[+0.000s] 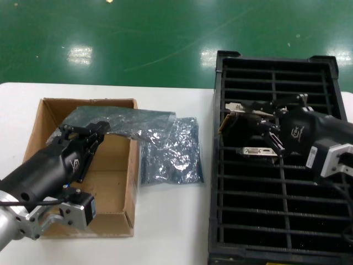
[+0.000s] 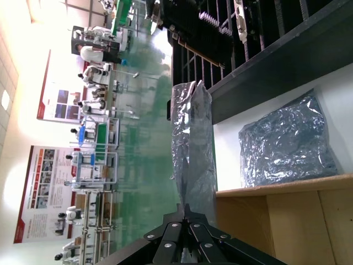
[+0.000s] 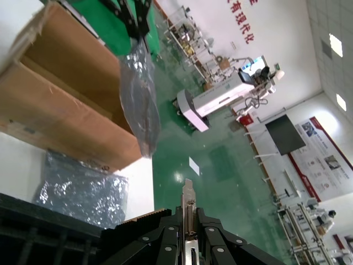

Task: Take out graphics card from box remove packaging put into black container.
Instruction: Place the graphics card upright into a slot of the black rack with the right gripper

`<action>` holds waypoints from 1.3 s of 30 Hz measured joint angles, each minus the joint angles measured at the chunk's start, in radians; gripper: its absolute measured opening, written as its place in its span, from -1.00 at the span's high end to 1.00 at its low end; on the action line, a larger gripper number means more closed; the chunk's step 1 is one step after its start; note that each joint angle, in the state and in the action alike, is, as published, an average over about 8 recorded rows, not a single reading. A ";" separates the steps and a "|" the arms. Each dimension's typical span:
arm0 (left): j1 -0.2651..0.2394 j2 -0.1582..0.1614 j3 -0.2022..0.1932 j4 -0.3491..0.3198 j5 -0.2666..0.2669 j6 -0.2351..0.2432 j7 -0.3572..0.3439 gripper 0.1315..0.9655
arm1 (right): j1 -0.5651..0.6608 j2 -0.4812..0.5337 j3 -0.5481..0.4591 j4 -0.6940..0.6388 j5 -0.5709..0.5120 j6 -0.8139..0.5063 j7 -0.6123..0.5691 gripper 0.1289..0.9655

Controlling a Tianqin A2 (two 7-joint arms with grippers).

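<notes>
Two grippers are busy: the left gripper (image 1: 83, 132) pinches a shiny bag (image 1: 124, 121) above the box (image 1: 38, 118), while at 3 o'clock the right gripper (image 1: 251, 110) grips a card (image 1: 237, 109) over the black crate (image 1: 331, 69).

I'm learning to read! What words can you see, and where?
Little reads clearly.
Red wall characters: 有现代化, partly cut off.
Wall posters: too small.
White mark behind left pincer, holding packaging: unreadable.
White mark behind right pincer, holding graphics card: unreadable.

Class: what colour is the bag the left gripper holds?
Shiny silver-grey, semi-transparent bag; clearest in the left wrist view.
</notes>
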 joint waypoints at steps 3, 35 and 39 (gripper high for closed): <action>0.000 0.000 0.000 0.000 0.000 0.000 0.000 0.98 | 0.017 -0.002 -0.015 -0.013 -0.020 0.010 0.017 0.89; 0.000 0.000 0.000 0.000 0.000 0.000 0.000 0.98 | -0.086 0.165 -0.014 0.127 -0.034 -0.018 0.139 0.89; 0.000 0.000 0.000 0.000 0.000 0.000 0.000 0.98 | -0.071 0.153 -0.023 0.095 -0.036 -0.019 0.119 0.89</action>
